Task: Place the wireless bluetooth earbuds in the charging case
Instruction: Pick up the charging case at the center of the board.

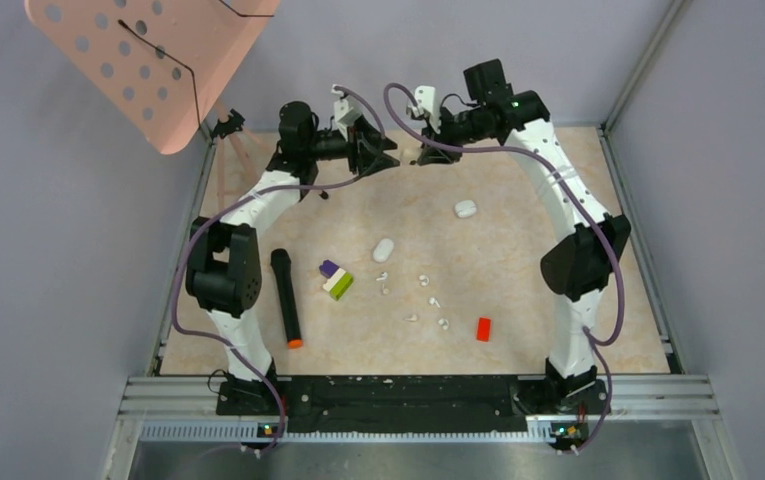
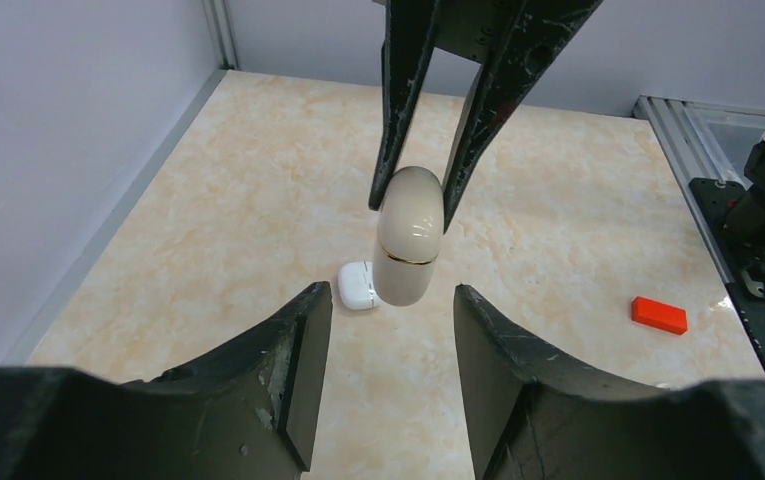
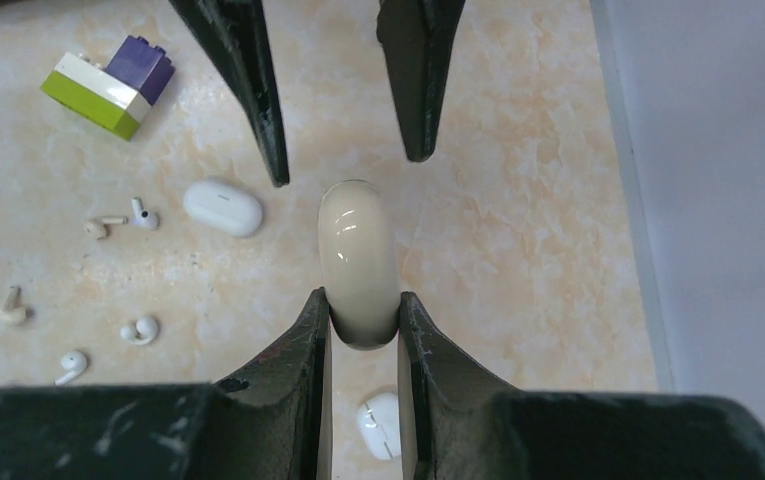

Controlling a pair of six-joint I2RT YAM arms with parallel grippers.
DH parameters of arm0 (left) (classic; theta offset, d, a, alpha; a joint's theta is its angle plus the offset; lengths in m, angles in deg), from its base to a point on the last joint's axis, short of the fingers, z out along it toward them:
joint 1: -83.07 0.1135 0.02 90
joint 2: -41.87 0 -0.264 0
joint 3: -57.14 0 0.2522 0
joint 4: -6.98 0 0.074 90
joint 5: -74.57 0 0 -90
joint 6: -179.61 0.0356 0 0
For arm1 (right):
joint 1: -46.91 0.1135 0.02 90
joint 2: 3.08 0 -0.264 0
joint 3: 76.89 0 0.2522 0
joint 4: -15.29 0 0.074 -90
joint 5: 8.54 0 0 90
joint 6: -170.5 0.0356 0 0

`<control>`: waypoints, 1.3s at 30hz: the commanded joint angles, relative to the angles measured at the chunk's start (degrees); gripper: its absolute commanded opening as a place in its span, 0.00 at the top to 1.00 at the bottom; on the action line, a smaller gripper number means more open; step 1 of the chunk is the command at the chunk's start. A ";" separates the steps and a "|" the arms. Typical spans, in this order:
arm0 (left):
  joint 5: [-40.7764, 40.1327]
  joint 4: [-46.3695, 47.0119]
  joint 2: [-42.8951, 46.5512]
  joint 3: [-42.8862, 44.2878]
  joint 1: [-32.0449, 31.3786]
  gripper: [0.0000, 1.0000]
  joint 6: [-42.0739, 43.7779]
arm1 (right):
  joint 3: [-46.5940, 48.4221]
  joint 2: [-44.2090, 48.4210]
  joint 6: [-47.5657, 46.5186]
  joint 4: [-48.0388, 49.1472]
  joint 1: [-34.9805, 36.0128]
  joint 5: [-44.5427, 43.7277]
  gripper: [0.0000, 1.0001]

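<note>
Pinching the case (image 3: 356, 250) by one end, right gripper (image 3: 363, 312) has a slim hold; left gripper (image 3: 348, 168) hangs open, so a clumsy nudge could drop it.

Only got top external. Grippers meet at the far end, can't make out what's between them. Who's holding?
Observer: The right gripper is shut on a cream charging case, pinching one end.
Operator: Left one?
Observer: The left gripper is open, a finger on either side of the case's other end, not touching.
Operator: Case open or closed?
Observer: Looks closed; its seam is tight in the left wrist view.
</note>
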 commanded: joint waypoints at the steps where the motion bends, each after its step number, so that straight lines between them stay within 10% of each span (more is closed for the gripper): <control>1: -0.09 4.00 2.08 -1.79 -1.17 0.46 2.14 | 5.42 -1.81 -0.93 -0.77 0.98 -0.25 1.00; 39: -1.60 6.48 -0.81 -3.46 -2.31 0.55 3.41 | 6.90 -1.50 -1.56 -0.77 2.97 -3.26 1.00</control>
